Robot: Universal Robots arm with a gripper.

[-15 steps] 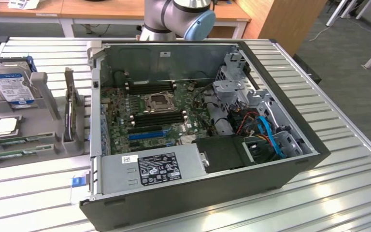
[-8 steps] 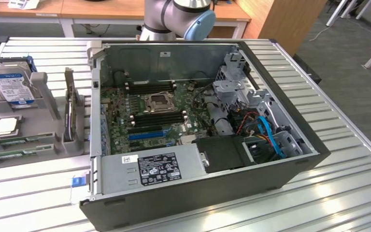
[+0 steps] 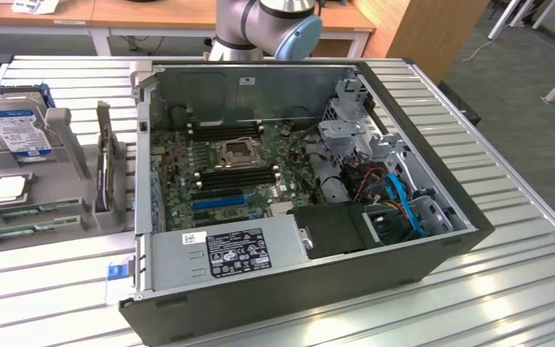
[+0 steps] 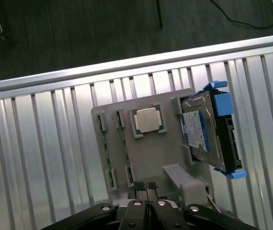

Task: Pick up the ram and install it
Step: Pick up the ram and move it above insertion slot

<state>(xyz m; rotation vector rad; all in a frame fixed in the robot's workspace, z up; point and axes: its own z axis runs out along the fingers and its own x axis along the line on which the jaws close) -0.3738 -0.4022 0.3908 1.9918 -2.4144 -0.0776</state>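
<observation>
Two rams, thin green sticks, rest on edge in slots of a grey holder [image 4: 160,148]; one ram [image 4: 105,148] is nearer the holder's rim, the other ram [image 4: 125,146] lies beside it. They also show at the exterior view's left as one ram [image 3: 17,212] and a second ram [image 3: 9,233]. My gripper [image 4: 146,188] hangs above the holder's edge, shut, its fingers pressed together with nothing between them, a little apart from the sticks. Black memory slots [image 3: 227,131] lie on the motherboard inside the open computer case [image 3: 432,249].
On the same holder [image 3: 66,181] sit a square processor [image 4: 146,119] and a blue-labelled hard drive [image 4: 199,132] in blue brackets. A tall card [image 3: 105,170] stands upright between holder and case. The slatted metal table [image 3: 509,289] drops off to dark floor beyond the holder.
</observation>
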